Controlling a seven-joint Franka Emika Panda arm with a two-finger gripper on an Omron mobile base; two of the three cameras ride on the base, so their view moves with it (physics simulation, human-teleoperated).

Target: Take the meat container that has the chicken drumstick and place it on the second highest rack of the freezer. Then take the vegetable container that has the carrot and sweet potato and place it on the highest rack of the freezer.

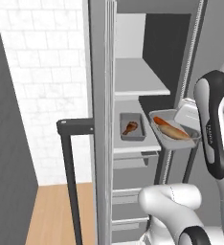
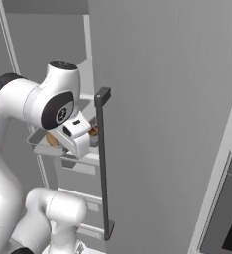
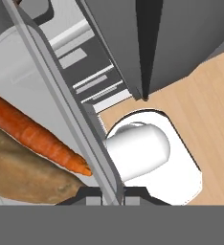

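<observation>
The shallow grey vegetable container (image 1: 173, 130) holding an orange carrot (image 3: 35, 135) and a brown sweet potato (image 3: 28, 174) hangs in the air at the open front of the tall grey freezer (image 1: 147, 36), carried by the white arm. It sits roughly level with the second-highest white rack (image 1: 133, 146), just to the right of that rack's front edge and tilted a little, not resting on anything but the hand. The two-finger gripper (image 3: 112, 196) is pinched tight on the container's thin grey rim, as the hand view shows: the wall runs straight down between the dark tips, with the carrot and sweet potato lying just to one side of it.

The first half of the job looks done. The small grey meat container (image 1: 132, 127) with the browned chicken drumstick (image 1: 130, 128) rests flat on the second-highest rack, well inside the freezer.

What remains, by my reading, is the second placement. The highest white rack (image 1: 140, 79) is bare on the part that shows, and it lies clearly above the held container. The load must go in beside the meat container on the second-highest rack, settle level, and only then be let go. The freezer door (image 2: 162, 109) with its dark vertical handle (image 2: 103, 163) stands swung open beside the arm.
</observation>
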